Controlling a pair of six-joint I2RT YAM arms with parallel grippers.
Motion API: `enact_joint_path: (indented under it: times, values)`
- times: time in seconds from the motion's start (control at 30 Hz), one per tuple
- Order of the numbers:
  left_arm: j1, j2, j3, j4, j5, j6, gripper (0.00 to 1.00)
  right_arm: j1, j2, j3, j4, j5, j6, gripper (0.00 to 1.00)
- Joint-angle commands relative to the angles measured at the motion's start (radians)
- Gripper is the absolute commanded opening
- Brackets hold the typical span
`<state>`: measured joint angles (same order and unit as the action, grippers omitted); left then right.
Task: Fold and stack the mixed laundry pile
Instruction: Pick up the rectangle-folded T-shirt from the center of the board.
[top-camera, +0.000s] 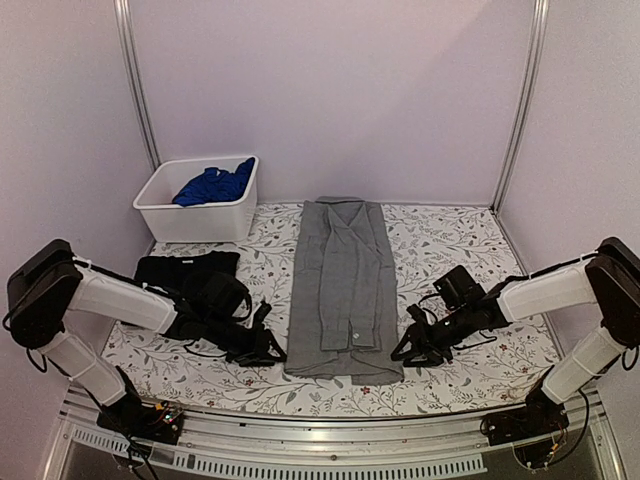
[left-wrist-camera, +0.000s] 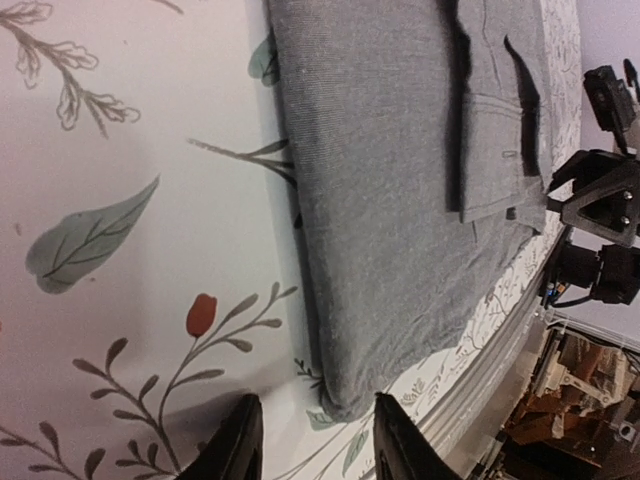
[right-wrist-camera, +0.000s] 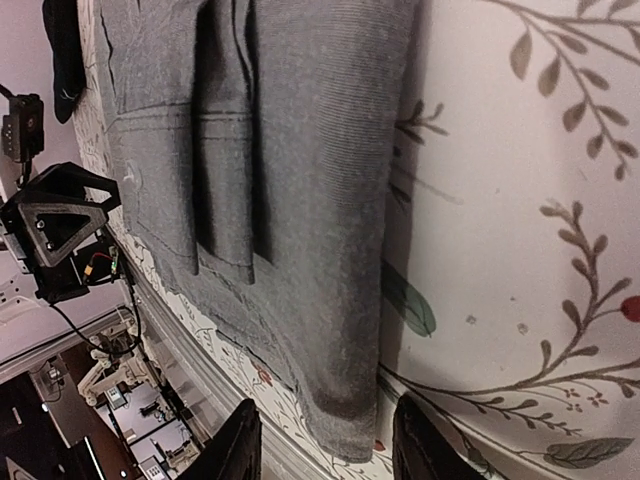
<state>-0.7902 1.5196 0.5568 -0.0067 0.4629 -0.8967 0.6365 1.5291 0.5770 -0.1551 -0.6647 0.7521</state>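
Both open, my left gripper (left-wrist-camera: 317, 420) and right gripper (right-wrist-camera: 328, 420) straddle the near corners of the grey collared cloth shirt (top-camera: 343, 290), seemingly soft and best pinched there.

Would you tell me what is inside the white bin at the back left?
A crumpled bright blue garment lies in the white bin. Its near wall and the garment hide the floor, so anything beneath cannot be seen.
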Motion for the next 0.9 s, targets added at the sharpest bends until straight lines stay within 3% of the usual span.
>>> enact_joint_path:
  times: [0.0, 0.23, 0.33, 0.43, 0.5, 0.7, 0.87]
  values:
    - [-0.028, 0.058, -0.005, 0.107, 0.028, -0.021, 0.37, 0.021, 0.049, -0.031, 0.088, -0.009, 0.031, 0.42]
    - [-0.066, 0.132, 0.009, 0.162, 0.057, -0.02, 0.26, 0.044, 0.088, -0.045, 0.147, -0.034, 0.05, 0.28]
    - [-0.071, 0.135, 0.01, 0.164, 0.059, -0.02, 0.17, 0.058, 0.1, -0.045, 0.17, -0.04, 0.052, 0.18]
    - [-0.08, 0.112, 0.01, 0.153, 0.055, -0.014, 0.02, 0.066, 0.078, -0.051, 0.157, -0.035, 0.052, 0.06]
    - [-0.09, 0.097, 0.018, 0.133, 0.061, 0.0, 0.0, 0.07, 0.049, -0.058, 0.143, -0.035, 0.054, 0.01]
    - [-0.145, 0.003, 0.049, 0.013, 0.077, 0.048, 0.0, 0.106, -0.057, -0.046, 0.076, -0.059, 0.054, 0.0]
    - [-0.114, -0.081, 0.084, -0.062, 0.047, 0.075, 0.0, 0.101, -0.131, 0.037, -0.013, -0.006, -0.001, 0.0]
